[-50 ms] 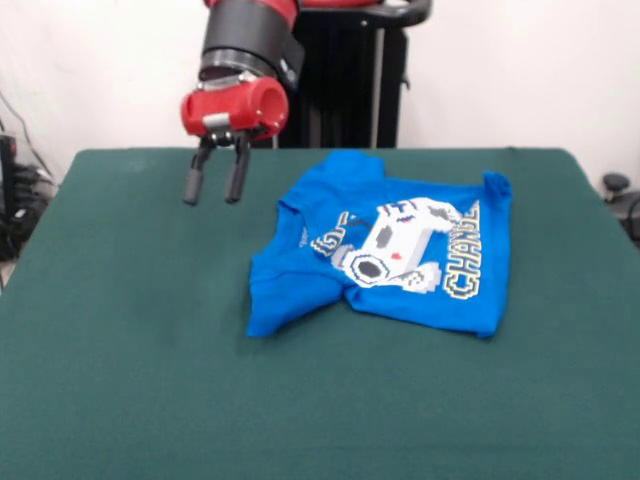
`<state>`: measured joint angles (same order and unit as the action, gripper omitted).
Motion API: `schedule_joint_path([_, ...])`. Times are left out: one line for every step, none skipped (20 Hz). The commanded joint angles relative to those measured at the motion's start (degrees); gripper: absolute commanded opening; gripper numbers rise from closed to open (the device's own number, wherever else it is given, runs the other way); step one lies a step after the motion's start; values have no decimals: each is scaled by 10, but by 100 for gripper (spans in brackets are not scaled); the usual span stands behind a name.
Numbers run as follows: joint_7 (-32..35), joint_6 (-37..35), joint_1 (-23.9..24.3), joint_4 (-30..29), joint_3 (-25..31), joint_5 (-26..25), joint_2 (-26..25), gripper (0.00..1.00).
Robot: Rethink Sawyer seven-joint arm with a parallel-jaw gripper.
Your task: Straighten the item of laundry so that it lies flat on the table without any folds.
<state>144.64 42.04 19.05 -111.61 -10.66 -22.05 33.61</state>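
Note:
The item of laundry (385,255) is a bright blue T-shirt lying right of the middle of the green table (130,350). Its white controller print and part of the lettering face up. The left part is folded over and creased, hiding some of the letters. My gripper (215,185) hangs above the table to the left of the shirt, clear of it. Its two black fingers (193,182) stand apart and point down, open with nothing between them.
The green cloth stretches wide to the left and front of the shirt. The black pedestal (345,80) stands behind the table's far edge. A dark object (615,185) sits off the table's right side.

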Motion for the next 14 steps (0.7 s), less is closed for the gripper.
schedule_joint_path([82,-45,-29,23,64,69,5,100])
schedule_joint_path([83,-50,-31,25,67,77,4,100])
schedule_joint_path([84,-56,-32,27,70,86,4,100])
schedule_joint_path([89,-63,-31,27,77,91,5,100])
schedule_joint_path([94,-69,-30,27,83,97,6,100])
schedule_joint_path([99,-75,-28,27,91,101,8,100])
schedule_joint_path([100,-78,-30,27,93,110,10,100])
schedule_joint_path([101,-80,-30,28,97,114,12,100])
schedule_joint_path([101,-83,-30,31,101,119,13,100])
schedule_joint_path([101,-85,-30,32,104,123,14,100])
schedule_joint_path([100,-88,-30,33,107,128,15,100])
schedule_joint_path([98,-87,-31,33,107,133,15,100])
schedule_joint_path([97,-87,-32,34,108,139,16,100])
schedule_joint_path([98,-86,-29,33,113,139,16,100])
